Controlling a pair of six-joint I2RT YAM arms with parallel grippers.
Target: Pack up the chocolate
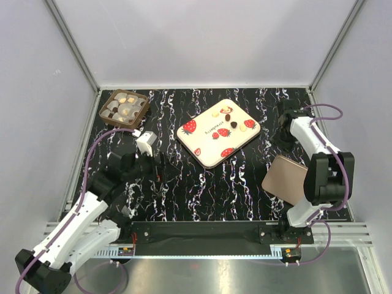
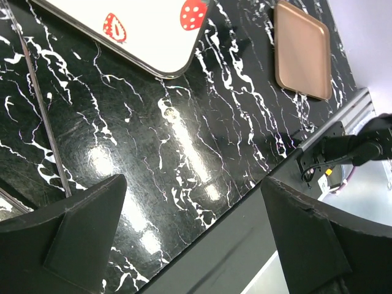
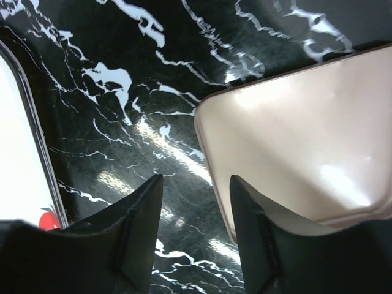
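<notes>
Gaping wide and empty, the matte black jaws of the left gripper [image 2: 193, 182] are hovering over the glossy white-veined table [image 2: 184, 122], while the right gripper [image 3: 196, 184] is holding its jaws narrowly parted, empty, beside a smooth rose-gold lid [image 3: 294, 135]. Tiny round chocolates [image 1: 228, 116] are lying on the far-right part of the white strawberry-printed tray [image 1: 211, 144].

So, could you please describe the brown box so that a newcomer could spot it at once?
Start from the black marbled table and go to its far left corner. There sits the box, small, square and dark brown. Unlike the cream strawberry tray mid-table and the plain pink tray on the right, it holds white paper cups.
</notes>
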